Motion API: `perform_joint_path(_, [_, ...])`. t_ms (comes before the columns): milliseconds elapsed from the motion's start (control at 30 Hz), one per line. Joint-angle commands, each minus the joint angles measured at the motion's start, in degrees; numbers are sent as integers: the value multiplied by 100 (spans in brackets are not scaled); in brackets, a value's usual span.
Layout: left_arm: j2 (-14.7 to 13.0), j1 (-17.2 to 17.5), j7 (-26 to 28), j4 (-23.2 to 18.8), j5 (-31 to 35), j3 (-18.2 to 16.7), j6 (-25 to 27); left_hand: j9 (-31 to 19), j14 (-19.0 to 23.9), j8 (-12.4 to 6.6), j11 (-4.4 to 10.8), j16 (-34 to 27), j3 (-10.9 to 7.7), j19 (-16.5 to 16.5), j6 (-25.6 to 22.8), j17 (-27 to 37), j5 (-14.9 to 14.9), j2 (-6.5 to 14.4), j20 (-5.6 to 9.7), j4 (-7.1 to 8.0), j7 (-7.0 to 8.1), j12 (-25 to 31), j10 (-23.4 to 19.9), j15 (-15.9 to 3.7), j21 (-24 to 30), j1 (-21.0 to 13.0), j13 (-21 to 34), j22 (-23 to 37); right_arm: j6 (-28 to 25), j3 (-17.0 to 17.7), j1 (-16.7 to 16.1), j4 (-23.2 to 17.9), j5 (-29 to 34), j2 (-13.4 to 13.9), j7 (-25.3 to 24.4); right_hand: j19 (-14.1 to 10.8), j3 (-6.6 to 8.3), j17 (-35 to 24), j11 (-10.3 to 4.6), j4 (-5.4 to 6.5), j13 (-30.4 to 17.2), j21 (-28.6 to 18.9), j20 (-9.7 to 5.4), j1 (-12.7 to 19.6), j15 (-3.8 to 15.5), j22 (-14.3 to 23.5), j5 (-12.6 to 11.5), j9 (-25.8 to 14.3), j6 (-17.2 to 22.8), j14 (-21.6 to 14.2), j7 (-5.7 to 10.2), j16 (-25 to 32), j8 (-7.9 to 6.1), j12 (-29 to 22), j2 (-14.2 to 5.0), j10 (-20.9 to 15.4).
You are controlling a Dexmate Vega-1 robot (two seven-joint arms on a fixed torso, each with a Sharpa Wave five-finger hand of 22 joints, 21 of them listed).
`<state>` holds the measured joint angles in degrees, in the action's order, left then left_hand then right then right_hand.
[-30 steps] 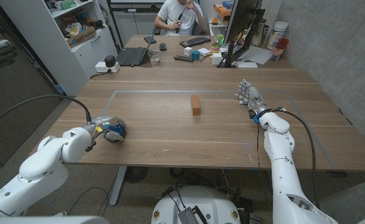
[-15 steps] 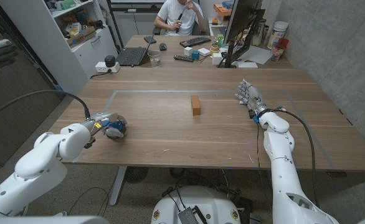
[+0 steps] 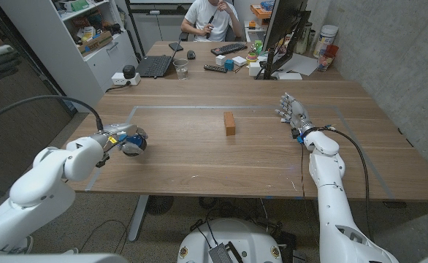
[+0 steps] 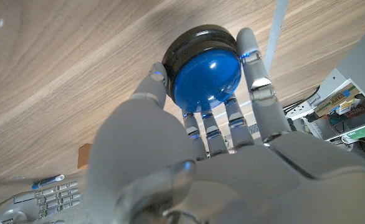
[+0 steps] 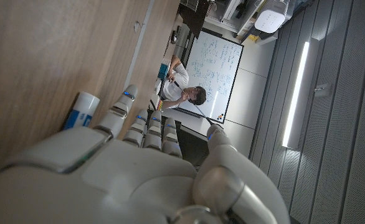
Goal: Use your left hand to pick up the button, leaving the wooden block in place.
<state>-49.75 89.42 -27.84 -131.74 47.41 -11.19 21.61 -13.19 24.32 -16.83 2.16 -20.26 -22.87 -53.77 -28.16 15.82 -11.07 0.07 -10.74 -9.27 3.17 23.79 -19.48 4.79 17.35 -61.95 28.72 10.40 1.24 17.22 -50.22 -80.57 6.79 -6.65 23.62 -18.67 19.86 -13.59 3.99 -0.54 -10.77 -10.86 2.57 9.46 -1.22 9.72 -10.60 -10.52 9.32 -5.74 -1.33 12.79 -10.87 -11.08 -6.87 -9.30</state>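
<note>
Left hand clasps the blue button, apparently just off the table. Lift straight, grip firm; wooden block sits well apart. Right hand spread, holding nothing.

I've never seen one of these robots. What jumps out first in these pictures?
Probably the left robot hand near the table's left edge, its fingers wrapped around a big blue button with a black rim. Next, the small wooden block standing alone mid-table, and the right robot hand with nothing in it, fingers apart.
</note>
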Motion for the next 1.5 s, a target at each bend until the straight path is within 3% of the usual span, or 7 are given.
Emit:
perform_joint_path(33, [-20, -3, -203, -270, 136, -193, 54, -22, 336, 10, -13, 0, -9, 37, 5, 30, -25, 553, -17, 21, -19, 27, 9, -331, -17, -478, 22, 12, 8, -7, 44, 42, -8, 20, 17, -39, 12, -17, 20, 40, -30, -35, 31, -8, -13, 17, -36, -27, 31, -20, 26, -17, -34, -23, 19, 0])
perform_joint_path(567, [50, -41, -426, -616, 270, -477, 129, -26, 354, 24, 7, 11, -9, 92, -20, 30, -31, 565, -28, 13, -24, 26, -14, -334, -58, -481, 63, 14, 39, -42, 169, 222, 27, 53, 2, -44, 13, -19, 17, 40, -30, -34, 31, -10, -8, 17, -35, -27, 31, -26, 28, -13, -33, -23, 17, 3])
perform_joint_path(1033, [40, -147, -519, -731, 439, -494, 191, -30, 378, 37, 10, 26, -8, 161, -39, 24, -34, 575, -36, 19, -25, 22, -33, -339, -103, -461, 97, 16, 95, -30, 270, 396, -6, 74, 7, -42, 16, -20, 11, 40, -30, -32, 28, -11, -4, 17, -36, -27, 34, -25, 24, -13, -34, -23, 11, 2])
perform_joint_path(1133, [48, -176, -532, -729, 466, -473, 225, -31, 382, 41, 60, 31, -8, 161, -45, 24, -36, 580, -33, 19, -28, 22, -46, -339, -108, -459, 108, 17, 109, -21, 275, 397, -5, 74, -12, -42, 16, -20, 16, 39, -30, -32, 29, -10, -9, 17, -36, -27, 36, -24, 29, -13, -35, -24, 13, 1])
perform_joint_path(1500, [29, -238, -522, -612, 431, -381, 197, -33, 380, 60, 20, 44, -4, 209, -39, 26, -38, 588, -43, 19, -42, 8, -39, -336, -140, -450, 133, 19, 62, -10, 238, 171, -3, 81, -12, -42, 19, -20, 20, 34, -30, -31, 28, -4, -5, 17, -36, -27, 33, -21, 26, -14, -33, -25, 10, 0])
